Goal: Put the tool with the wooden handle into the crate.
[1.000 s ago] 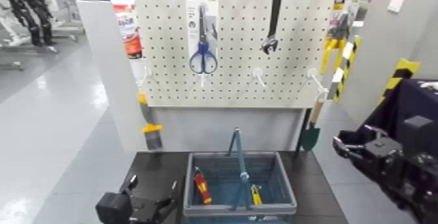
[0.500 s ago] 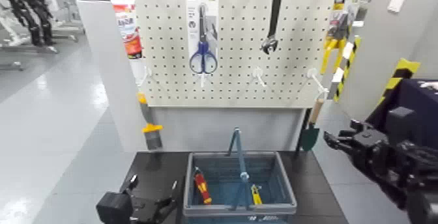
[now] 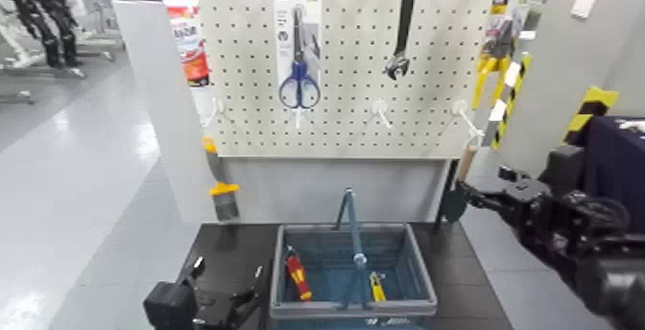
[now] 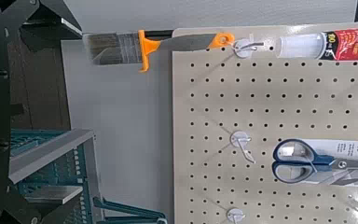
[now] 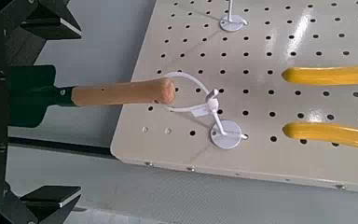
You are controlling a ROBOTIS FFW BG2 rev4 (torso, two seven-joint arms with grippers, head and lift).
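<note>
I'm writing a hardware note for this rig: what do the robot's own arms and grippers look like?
Both are matte black and blocky. The right gripper ends a thick arm of angular housings with a boxy module on top; its fingers are dark, narrow prongs. The left gripper has a cube-like wrist block and thin black fingers. The wrist views show jagged black finger edges with small screw holes. No coloured markings or loose cables are visible.

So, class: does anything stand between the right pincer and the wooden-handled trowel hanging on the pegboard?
Nothing visible does. The right pincer is open at the green-bladed, wooden-handled trowel, which hangs by its pale loop from a white peg.
</note>
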